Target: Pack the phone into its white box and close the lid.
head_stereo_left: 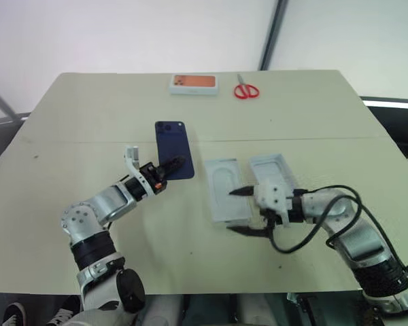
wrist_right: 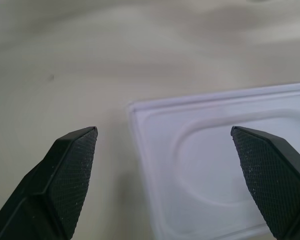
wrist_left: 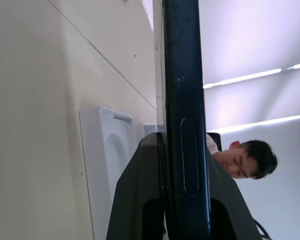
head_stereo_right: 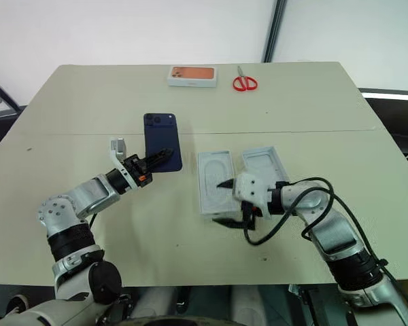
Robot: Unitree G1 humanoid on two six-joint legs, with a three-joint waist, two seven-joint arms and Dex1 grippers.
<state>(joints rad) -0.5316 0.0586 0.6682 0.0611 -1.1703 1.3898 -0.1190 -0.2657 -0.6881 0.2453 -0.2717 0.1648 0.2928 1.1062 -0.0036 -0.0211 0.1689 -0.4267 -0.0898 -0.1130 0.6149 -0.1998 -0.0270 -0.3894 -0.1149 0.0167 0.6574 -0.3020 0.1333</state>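
The left gripper (head_stereo_right: 164, 155) pinches the phone (head_stereo_right: 162, 141). The right gripper (head_stereo_right: 224, 202), fingers spread, hovers over the white box (head_stereo_right: 214, 178)'s near end.

The phone (wrist_left: 182, 100) runs off frame; the right gripper (head_stereo_left: 248, 212) overlaps the white box (head_stereo_left: 226, 190)

The phone (head_stereo_left: 174, 148) lies left of the white box (head_stereo_left: 226, 190) — the lid (head_stereo_left: 272, 171) right.

Pale room, beige worktop (head_stereo_left: 88, 224)

I see a white wall (head_stereo_left: 122, 34) behind, with a dark vertical post (head_stereo_left: 272, 34) right of centre.
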